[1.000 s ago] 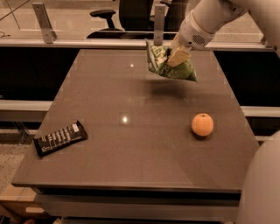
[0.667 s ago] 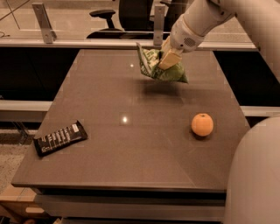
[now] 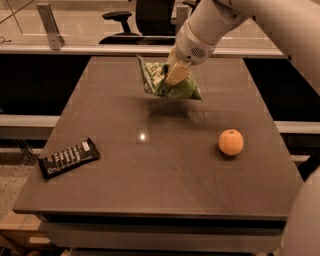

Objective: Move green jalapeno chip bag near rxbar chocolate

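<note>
Gripper (image 3: 176, 75) hangs over the far-middle part of the table (image 3: 165, 185), fingers clamped on the top of the green jalapeno chip bag (image 3: 187, 90). Bag is held up off the tabletop w/ its shadow just below, tilted, white-edged corner pointing up. Rxbar chocolate (image 3: 68, 157) lies flat near the table's front corner at picture left, well apart from the bag. An orange (image 3: 230, 142) sits on the table at picture right, btwn bag & front edge. Office chair (image 3: 149, 14) behind the table
</note>
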